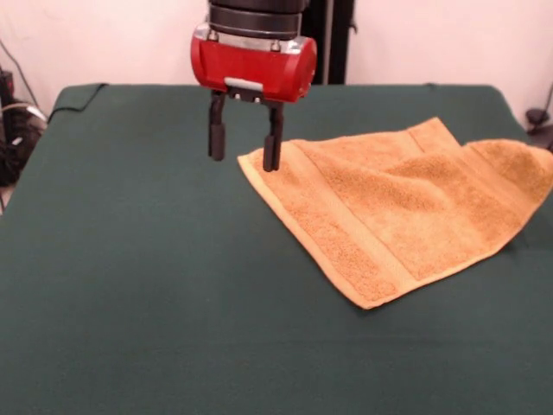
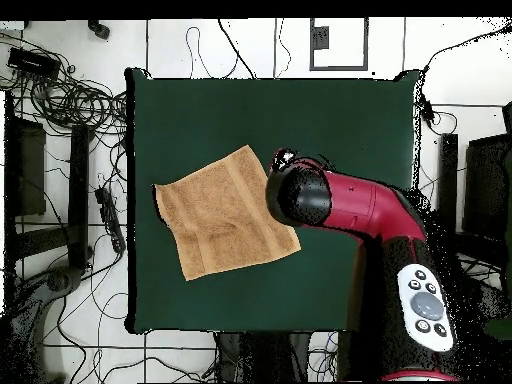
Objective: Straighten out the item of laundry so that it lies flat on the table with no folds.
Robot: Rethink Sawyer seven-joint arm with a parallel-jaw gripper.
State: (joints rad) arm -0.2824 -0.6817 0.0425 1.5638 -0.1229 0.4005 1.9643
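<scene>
The orange-tan terry towel (image 1: 406, 203) lies on the dark green table (image 1: 138, 285), right of centre in the front view. A fold of it lies doubled over along its far right part, and a woven band runs along its near left edge. No white label shows. My gripper (image 1: 244, 143) hangs open from the red wrist, high above the towel's left corner; one finger (image 1: 273, 143) is over that corner, the other over bare table. It holds nothing. In the overhead view the towel (image 2: 222, 212) lies left of centre and the arm's head (image 2: 298, 195) hides the gripper.
The table (image 2: 330, 120) is far larger than the towel. Cables and dark equipment (image 2: 60, 100) lie on the floor beside the table's left side in the overhead view. A dark object (image 1: 13, 121) sits off the table's left edge in the front view.
</scene>
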